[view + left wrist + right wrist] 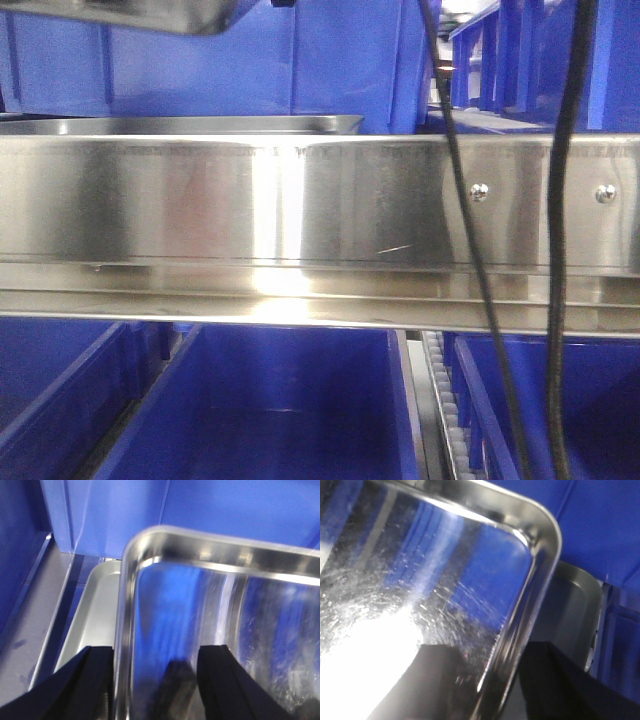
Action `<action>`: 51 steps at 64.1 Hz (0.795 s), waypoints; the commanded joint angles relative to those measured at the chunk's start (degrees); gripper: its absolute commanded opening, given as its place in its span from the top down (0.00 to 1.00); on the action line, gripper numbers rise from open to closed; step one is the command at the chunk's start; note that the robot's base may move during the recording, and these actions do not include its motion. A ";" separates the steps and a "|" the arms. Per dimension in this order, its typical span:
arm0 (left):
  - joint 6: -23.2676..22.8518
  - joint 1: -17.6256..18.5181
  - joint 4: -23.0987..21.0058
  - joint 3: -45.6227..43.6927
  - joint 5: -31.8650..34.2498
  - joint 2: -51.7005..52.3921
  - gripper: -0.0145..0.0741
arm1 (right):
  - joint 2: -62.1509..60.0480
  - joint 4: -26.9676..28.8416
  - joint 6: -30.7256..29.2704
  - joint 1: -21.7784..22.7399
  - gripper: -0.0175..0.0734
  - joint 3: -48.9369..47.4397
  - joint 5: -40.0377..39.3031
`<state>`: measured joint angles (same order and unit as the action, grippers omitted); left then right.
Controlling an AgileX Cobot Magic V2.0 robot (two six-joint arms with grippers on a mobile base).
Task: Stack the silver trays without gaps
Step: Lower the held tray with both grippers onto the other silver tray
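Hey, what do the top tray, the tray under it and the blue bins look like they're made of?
Top tray: looks like polished stainless steel. It is mirror-shiny, reflects the blue around it and shows fine scratches.
Tray under it: likely the same metal, though it looks a duller, flatter grey from here.
Blue bins: probably moulded plastic, judging by the uniform opaque blue, soft sheen and thin smooth walls.

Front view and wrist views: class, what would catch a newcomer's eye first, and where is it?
The mirror-shiny upper silver tray fills both wrist views, offset over a lower silver tray, with the left gripper straddling its rim. In the front view, a broad steel rail spans the frame, blue bins below it.
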<state>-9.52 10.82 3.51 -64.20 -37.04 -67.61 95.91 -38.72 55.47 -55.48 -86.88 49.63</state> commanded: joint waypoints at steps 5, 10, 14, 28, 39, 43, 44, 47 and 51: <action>0.43 0.56 1.95 -0.51 2.07 0.36 0.51 | -0.31 -1.23 -0.72 -0.09 0.57 -0.41 -2.18; 0.43 0.47 3.59 -0.51 2.54 0.36 0.51 | -0.31 -1.46 -0.72 0.16 0.57 -0.41 -2.08; 0.43 0.47 4.06 -0.51 3.09 0.15 0.51 | -0.31 -1.69 -0.72 0.69 0.57 -0.41 -2.08; 0.43 0.47 4.30 -0.51 3.44 -2.24 0.51 | -0.31 -1.69 -0.72 2.26 0.57 -0.41 0.37; 0.43 0.47 2.11 -0.64 3.17 -2.71 0.52 | -0.31 -1.69 -0.72 2.25 0.57 -0.41 -0.36; 0.43 0.47 0.93 -0.64 3.48 -2.18 0.57 | -0.31 -1.69 -0.72 2.25 0.59 -0.41 -0.36; 0.43 0.47 0.61 -0.64 3.48 -1.90 0.60 | -0.31 -1.69 -0.72 2.25 0.60 -0.41 -0.36; 0.43 0.47 0.09 -0.64 3.35 -1.25 0.68 | -0.44 -1.69 -0.72 2.25 0.64 -0.41 -0.21; 0.43 0.47 -0.24 -0.64 2.69 -0.03 0.82 | -0.89 -1.69 -0.72 2.25 0.72 -0.41 -0.10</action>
<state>-9.18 10.93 4.45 -64.38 -34.37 -69.61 95.91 -39.20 55.15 -53.43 -86.88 49.87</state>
